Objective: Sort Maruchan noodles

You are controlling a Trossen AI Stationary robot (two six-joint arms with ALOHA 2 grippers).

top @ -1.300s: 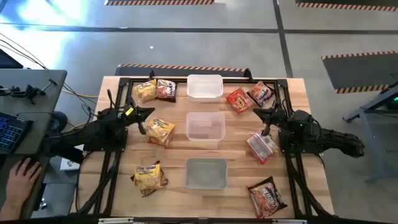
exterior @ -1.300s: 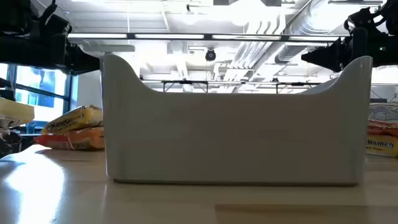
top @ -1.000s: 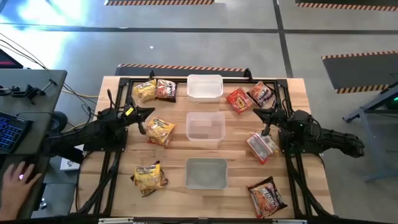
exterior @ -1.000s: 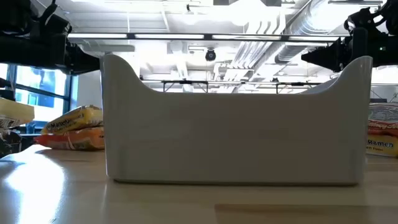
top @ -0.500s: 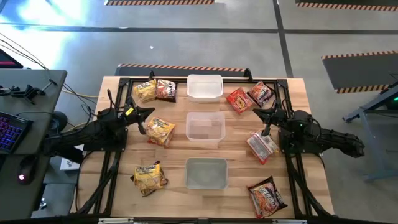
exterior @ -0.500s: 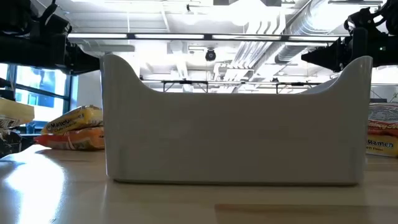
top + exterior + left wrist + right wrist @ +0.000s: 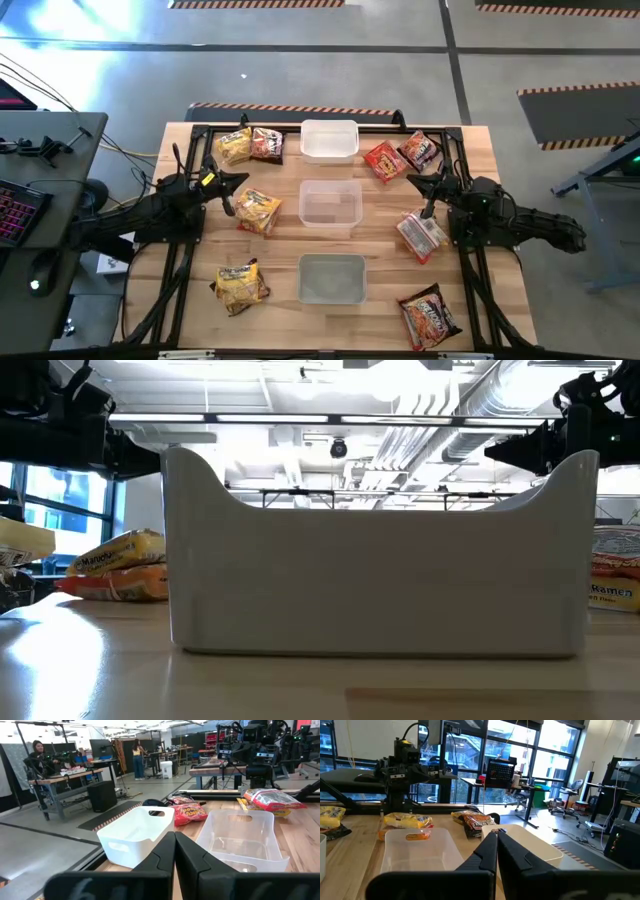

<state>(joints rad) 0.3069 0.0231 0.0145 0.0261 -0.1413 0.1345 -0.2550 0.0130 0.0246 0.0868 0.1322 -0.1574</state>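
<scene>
Nothing on table (image 7: 480, 150) moved since earlier. Left gripper (image 7: 228, 196) and right gripper (image 7: 428, 195) stay closed, empty, near side edges. Noodle packets (image 7: 257, 210) scattered along both side edges.

Two matte black jointed arms on black tube frames; the left arm (image 7: 150, 212) bears a small yellow tag, and each ends in a slim black two-fingered hand.

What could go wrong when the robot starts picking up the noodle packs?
Some noodle packets overlap, like the yellow and dark pair at the far left, so a pinch might lift two flavours at once. All three tubs are empty and light, so a bump might slide one. Both the left gripper and right gripper are shut and must open first.
</scene>
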